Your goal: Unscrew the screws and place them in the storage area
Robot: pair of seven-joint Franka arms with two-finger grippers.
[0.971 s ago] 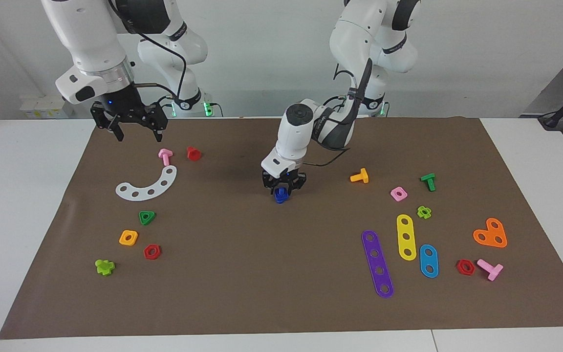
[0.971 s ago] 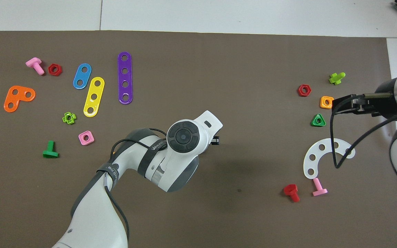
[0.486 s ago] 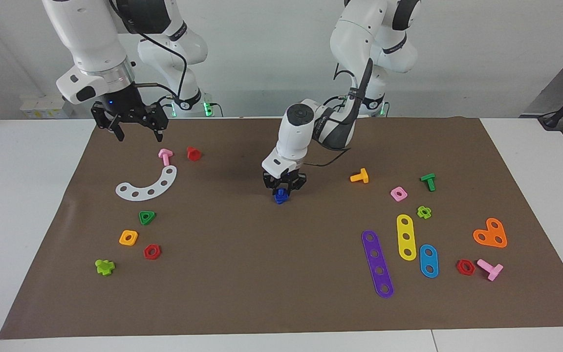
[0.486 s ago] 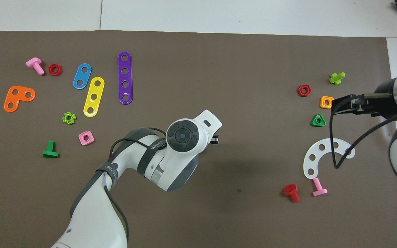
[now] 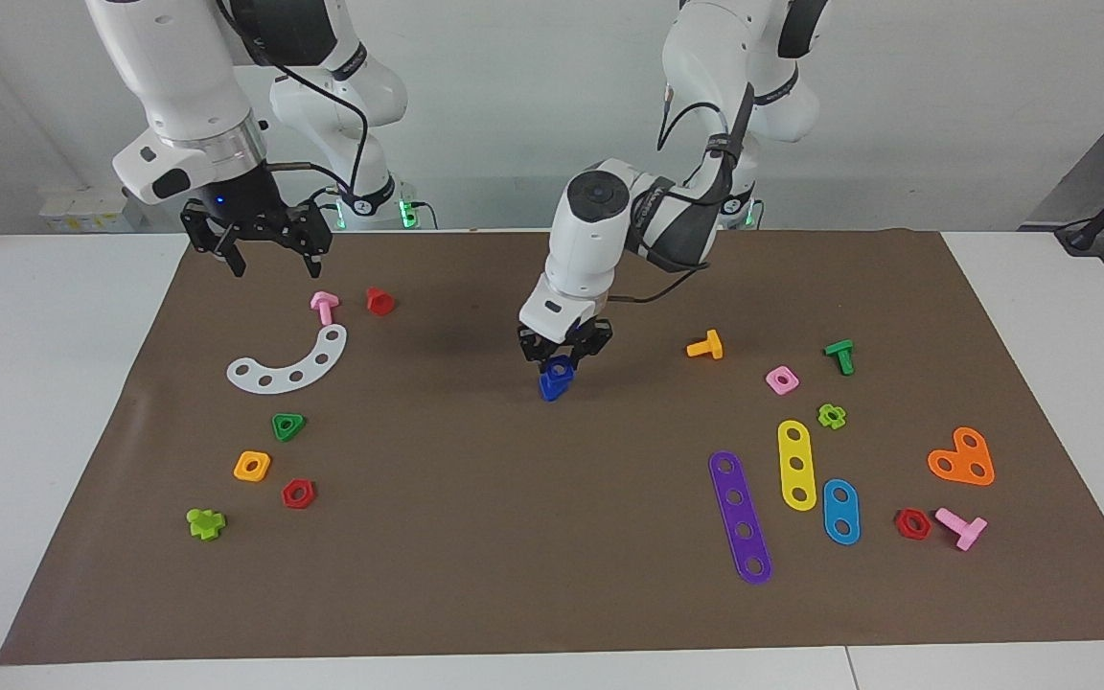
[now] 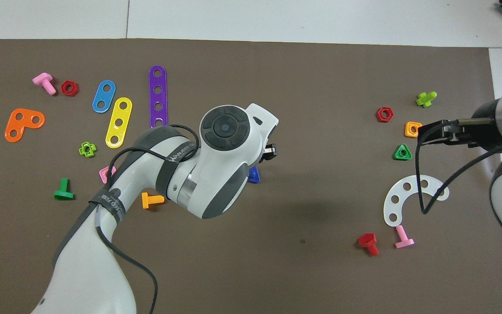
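The dark-blue screw (image 5: 554, 379), with its blue nut on it, is at the middle of the brown mat (image 5: 475, 537). My left gripper (image 5: 562, 360) is shut on the screw's upper part and holds it tilted, low over the mat. In the overhead view only a blue corner of the screw (image 6: 254, 175) shows from under the left arm. My right gripper (image 5: 272, 261) is open and empty. It waits in the air over the mat's edge at the right arm's end, above the orange nut. It also shows in the overhead view (image 6: 429, 130).
At the right arm's end lie a white curved strip (image 5: 288, 365), a red bolt (image 5: 379, 300), a green triangular nut (image 5: 288, 425), an orange nut (image 5: 252, 466) and a red nut (image 5: 298, 494). At the left arm's end lie an orange bolt (image 5: 705, 345), a pink nut (image 5: 782, 379), a green bolt (image 5: 839, 356) and coloured strips (image 5: 740, 517).
My left arm has risen and turned its wrist, so more of the blue screw shows, now tilted. In the overhead view the orange bolt has come into sight. The right arm has not moved.
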